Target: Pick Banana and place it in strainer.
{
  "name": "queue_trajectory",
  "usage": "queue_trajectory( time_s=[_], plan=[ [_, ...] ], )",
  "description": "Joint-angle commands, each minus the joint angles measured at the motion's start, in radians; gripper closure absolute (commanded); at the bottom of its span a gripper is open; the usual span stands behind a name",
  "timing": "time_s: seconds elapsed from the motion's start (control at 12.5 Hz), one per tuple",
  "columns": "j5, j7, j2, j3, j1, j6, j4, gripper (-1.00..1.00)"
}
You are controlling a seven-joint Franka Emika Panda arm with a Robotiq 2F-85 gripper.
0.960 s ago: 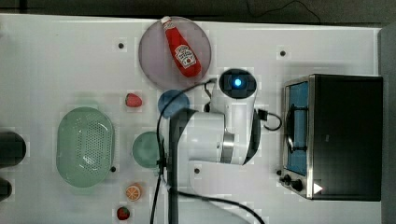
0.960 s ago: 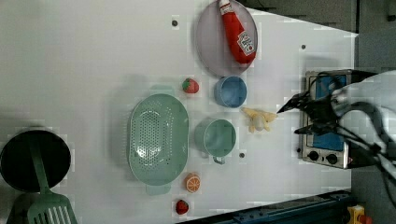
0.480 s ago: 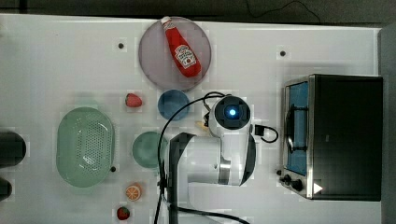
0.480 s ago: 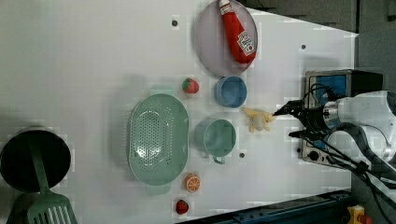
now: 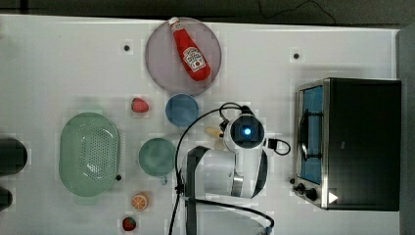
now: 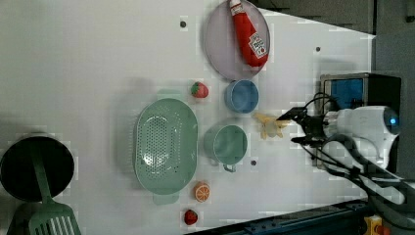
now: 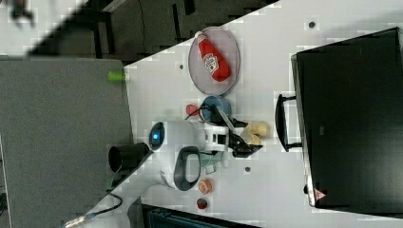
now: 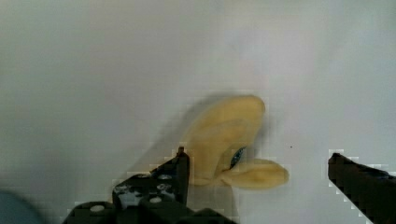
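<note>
Nothing is picked yet: the banana [image 8: 231,140] lies on the white table [image 5: 73,58], and the strainer [image 6: 165,144] sits empty, well away past the green cup [image 6: 226,143] from the gripper [image 6: 293,127]. What remains is the grasp, the lift, the carry and the drop. The arm reaches out low over the table with its wrist bent toward the fruit; the fingers stand wide apart and hold nothing, one dark finger [image 8: 180,170] just beside the banana, the other off to its far side, so closing looks like the next step
</note>
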Motion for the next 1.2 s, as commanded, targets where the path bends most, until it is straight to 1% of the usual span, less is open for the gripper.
queue_trajectory(
  time_s=[0.08,0.16,0.24,0.32,0.4,0.48,0.72,0.88,1.04,1.2],
  plan=[
    [0.002,0.016,0.039,0.024,0.008,0.047,0.000,-1.00],
    [0.002,0.016,0.048,0.026,0.009,0.047,-0.004,-0.92],
    [0.002,0.016,0.053,0.028,0.010,0.048,-0.008,-0.68],
    [0.002,0.016,0.053,0.028,0.010,0.050,-0.009,0.18],
    [0.002,0.016,0.047,0.028,0.010,0.058,-0.008,0.28],
    [0.002,0.016,0.046,0.028,0.010,0.058,-0.007,0.48],
    [0.002,0.016,0.015,0.027,0.010,0.056,-0.006,0.51],
    [0.002,0.016,-0.084,0.027,0.011,0.028,-0.002,0.51],
    [0.002,0.016,-0.215,0.031,0.013,-0.140,0.029,0.51],
    [0.002,0.016,-0.336,0.044,0.014,-0.356,0.111,0.51]
  ],
)
